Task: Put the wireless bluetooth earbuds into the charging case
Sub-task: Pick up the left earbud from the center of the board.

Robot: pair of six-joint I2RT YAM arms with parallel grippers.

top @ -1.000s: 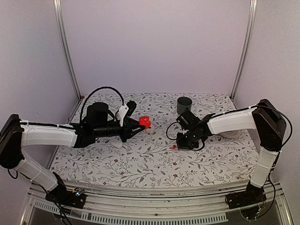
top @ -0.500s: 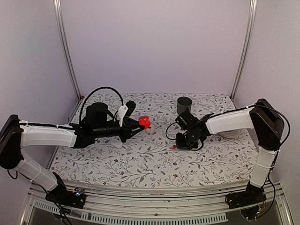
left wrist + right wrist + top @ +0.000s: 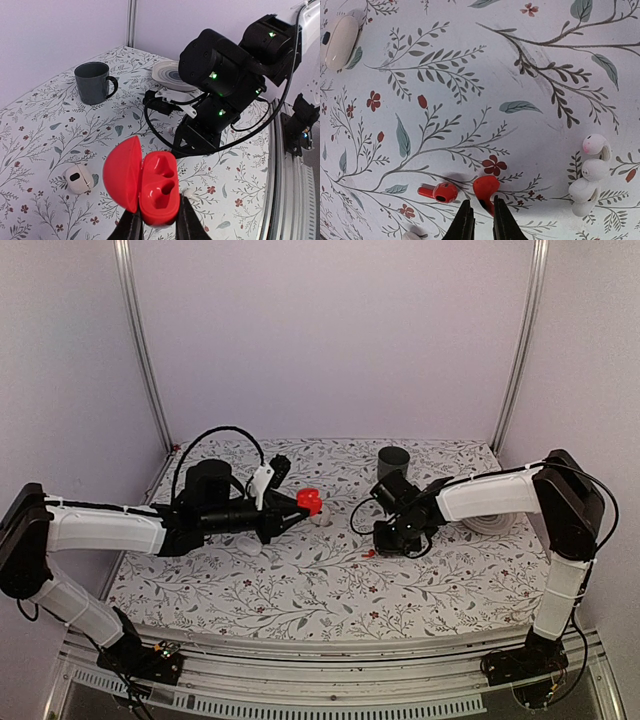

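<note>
My left gripper (image 3: 155, 220) is shut on an open red clamshell charging case (image 3: 159, 187) with two empty earbud hollows, lid (image 3: 122, 172) swung left, and holds it above the table (image 3: 308, 502). A small cream-white rounded case (image 3: 77, 179) lies on the cloth beyond it and also shows in the right wrist view (image 3: 339, 42). My right gripper (image 3: 480, 212) is low over the cloth, its fingers still part open over a red earbud (image 3: 486, 187). A second red earbud (image 3: 440, 192) lies just left of it.
Two white earbuds (image 3: 590, 170) lie together right of the right gripper. A grey mug (image 3: 393, 462) stands at the back. A white round pad (image 3: 172, 80) lies behind the right arm. The flowered cloth (image 3: 300, 590) covers the table.
My right gripper has shifted slightly left and toward the back. The left arm with the red case has stayed put.
</note>
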